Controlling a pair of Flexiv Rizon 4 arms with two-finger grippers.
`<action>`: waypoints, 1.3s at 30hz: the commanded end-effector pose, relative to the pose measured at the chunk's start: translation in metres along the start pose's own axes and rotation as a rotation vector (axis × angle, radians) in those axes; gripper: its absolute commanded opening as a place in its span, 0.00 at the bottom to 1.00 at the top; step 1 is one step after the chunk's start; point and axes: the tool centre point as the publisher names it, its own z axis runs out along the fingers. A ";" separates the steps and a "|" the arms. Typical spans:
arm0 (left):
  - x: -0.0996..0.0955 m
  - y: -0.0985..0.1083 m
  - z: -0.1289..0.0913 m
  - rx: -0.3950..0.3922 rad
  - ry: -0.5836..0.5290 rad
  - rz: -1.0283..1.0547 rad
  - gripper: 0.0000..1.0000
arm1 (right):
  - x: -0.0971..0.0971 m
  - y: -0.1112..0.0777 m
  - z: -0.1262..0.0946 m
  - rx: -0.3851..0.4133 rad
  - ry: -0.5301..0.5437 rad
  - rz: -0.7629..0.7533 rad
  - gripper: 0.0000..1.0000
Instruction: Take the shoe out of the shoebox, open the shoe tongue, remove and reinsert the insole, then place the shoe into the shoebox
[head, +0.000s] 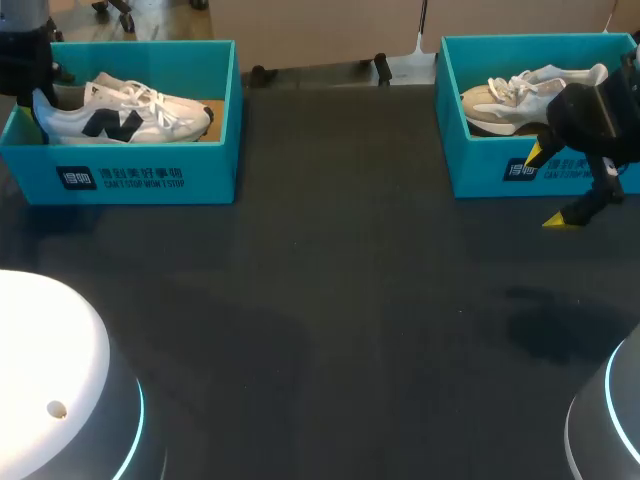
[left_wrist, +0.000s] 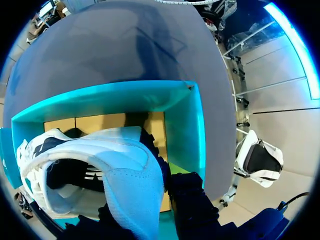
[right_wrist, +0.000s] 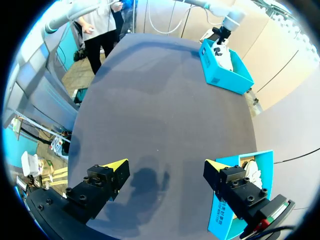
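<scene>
A white shoe (head: 125, 115) with a dark side logo lies in the teal shoebox (head: 140, 175) at the far left. My left gripper (head: 35, 105) is at its heel, inside the box. In the left wrist view the left gripper (left_wrist: 142, 202) is shut on the white shoe (left_wrist: 100, 170) at the heel collar, one dark finger (left_wrist: 190, 195) outside it; the shoebox (left_wrist: 120, 97) wall and cardboard floor lie ahead. My right gripper (head: 553, 188) hangs open and empty over the table, in front of the other box. The right gripper (right_wrist: 167, 170) also shows its yellow tips wide apart.
A second teal shoebox (head: 480, 165) at the far right holds a grey and beige shoe (head: 520, 95); this second shoebox (right_wrist: 240, 200) sits right beside my right gripper. The dark table (head: 340, 300) stretches wide between and in front of both boxes.
</scene>
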 end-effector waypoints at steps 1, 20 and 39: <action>0.000 -0.004 0.006 -0.010 0.001 -0.005 0.00 | -0.002 0.001 0.002 0.004 0.003 0.001 1.00; -0.006 -0.009 0.047 0.014 0.007 -0.004 0.00 | -0.002 0.001 0.002 0.004 0.003 0.001 1.00; -0.010 -0.011 0.084 0.077 0.067 0.028 0.00 | -0.002 0.001 0.002 0.004 0.003 0.001 1.00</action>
